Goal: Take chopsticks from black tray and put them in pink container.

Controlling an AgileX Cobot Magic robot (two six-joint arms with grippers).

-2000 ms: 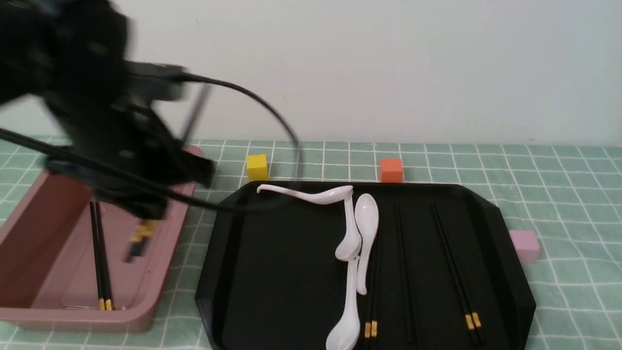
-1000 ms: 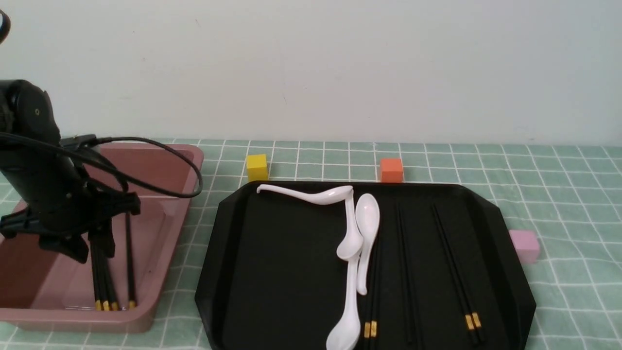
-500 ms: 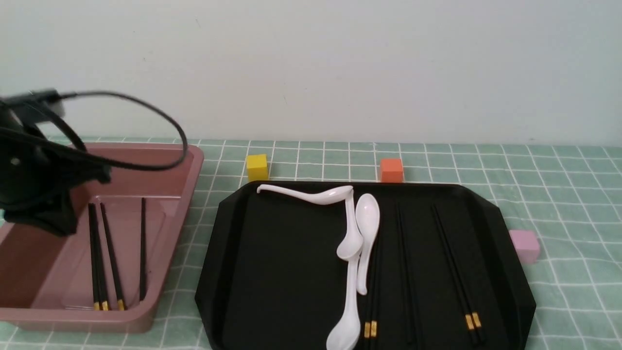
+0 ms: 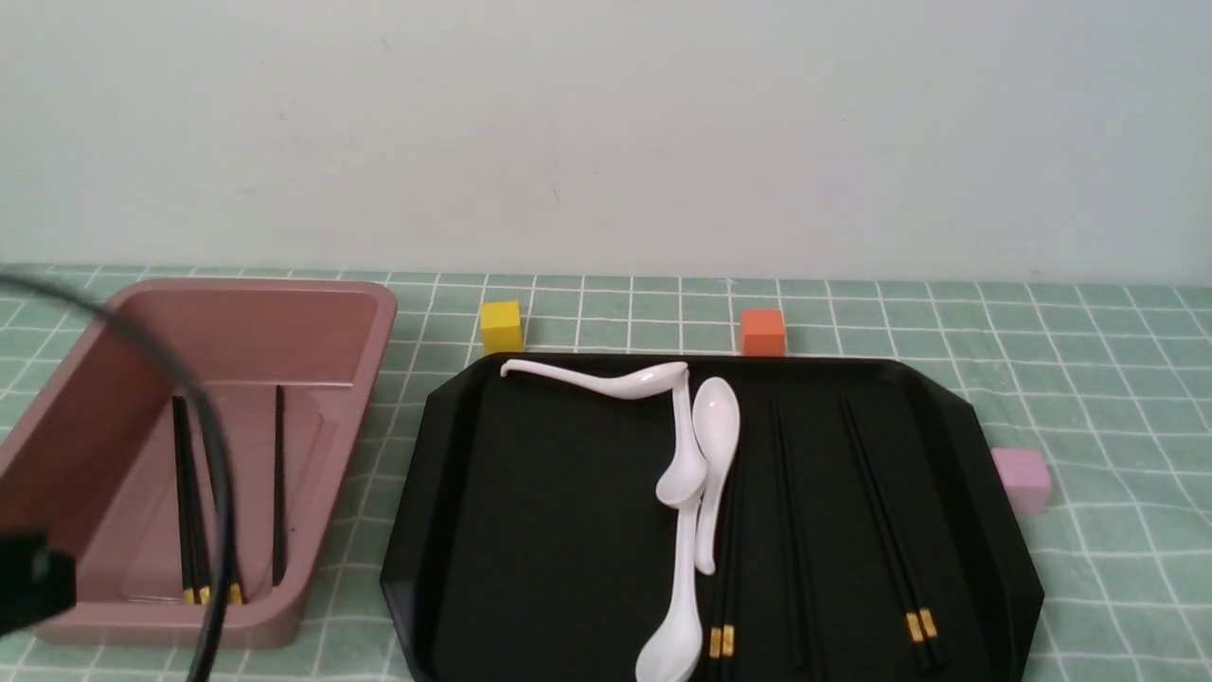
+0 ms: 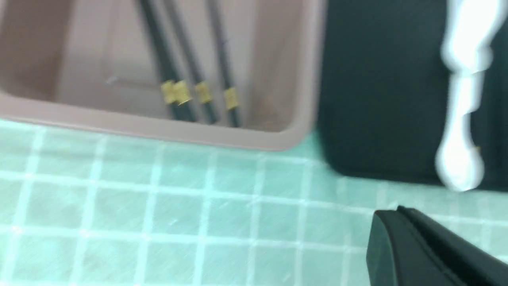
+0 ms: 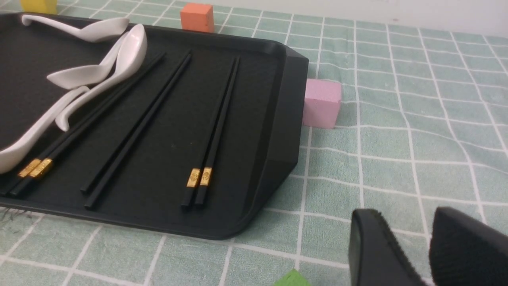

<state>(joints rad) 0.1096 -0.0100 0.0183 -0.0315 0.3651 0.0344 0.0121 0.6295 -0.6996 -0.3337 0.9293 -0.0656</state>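
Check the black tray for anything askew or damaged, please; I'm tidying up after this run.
Nothing looks spilled or broken. The white spoons look untidy, though: they lie at different angles, bunched against each other, while the chopsticks lie in neat pairs.

Readable text: none in any view
Gold bands (image 6: 205, 176) on chopsticks (image 6: 223, 119): small marks in the right wrist view, too small to make out

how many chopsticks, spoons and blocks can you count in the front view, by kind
chopsticks: 10
white spoons: 4
blocks: 3
total: 17
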